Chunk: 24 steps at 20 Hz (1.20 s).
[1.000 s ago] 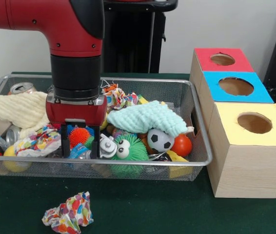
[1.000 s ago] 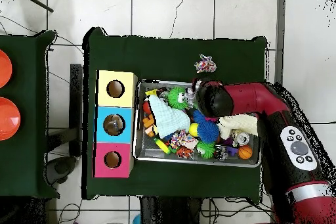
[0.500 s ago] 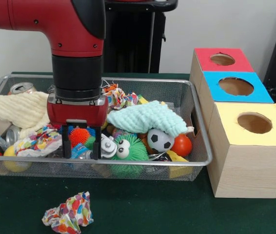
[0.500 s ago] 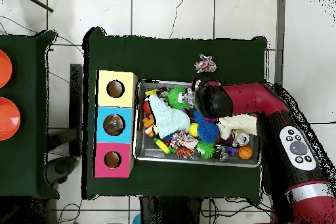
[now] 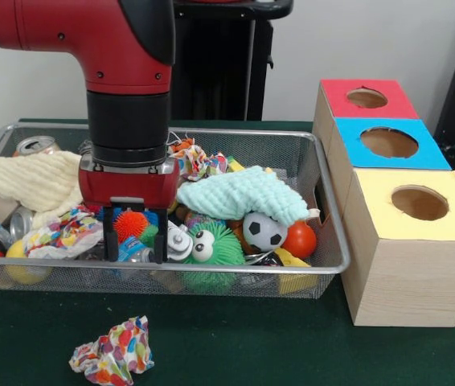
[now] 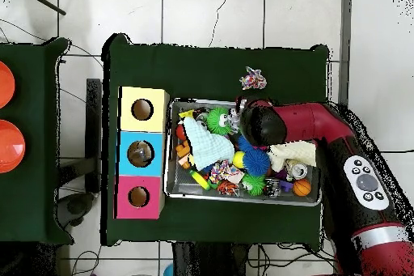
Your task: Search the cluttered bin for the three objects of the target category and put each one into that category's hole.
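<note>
Bin (image 5: 324, 265) clutter is undisturbed; my tool (image 5: 135, 241) has stayed still over the last second, fingers open and empty astride the orange spiky ball (image 5: 130, 224), so nothing is sorted yet.

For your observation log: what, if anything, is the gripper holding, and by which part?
Nothing visibly held. The gripper is open in the bin, fingers either side of an orange spiky ball; contact cannot be told.
</note>
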Motion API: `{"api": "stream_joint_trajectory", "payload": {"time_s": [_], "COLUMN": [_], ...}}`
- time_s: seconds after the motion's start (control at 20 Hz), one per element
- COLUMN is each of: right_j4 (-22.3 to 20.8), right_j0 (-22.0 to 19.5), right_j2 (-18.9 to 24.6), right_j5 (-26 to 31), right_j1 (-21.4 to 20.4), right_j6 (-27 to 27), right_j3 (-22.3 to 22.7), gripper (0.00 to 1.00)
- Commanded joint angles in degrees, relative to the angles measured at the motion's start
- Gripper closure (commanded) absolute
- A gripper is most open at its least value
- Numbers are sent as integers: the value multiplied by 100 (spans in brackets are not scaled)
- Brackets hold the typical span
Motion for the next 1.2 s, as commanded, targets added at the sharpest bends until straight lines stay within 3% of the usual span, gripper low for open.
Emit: {"api": "stream_joint_trajectory", "payload": {"time_s": [0.05,1.2], "right_j4": [-289,-352], "right_j0": [-29,-117], "right_j2": [-30,-37], "right_j5": [-220,-737], "right_j1": [154,181], "right_j6": [-561,-473], "right_j3": [351,522], "gripper": [0,0]}}
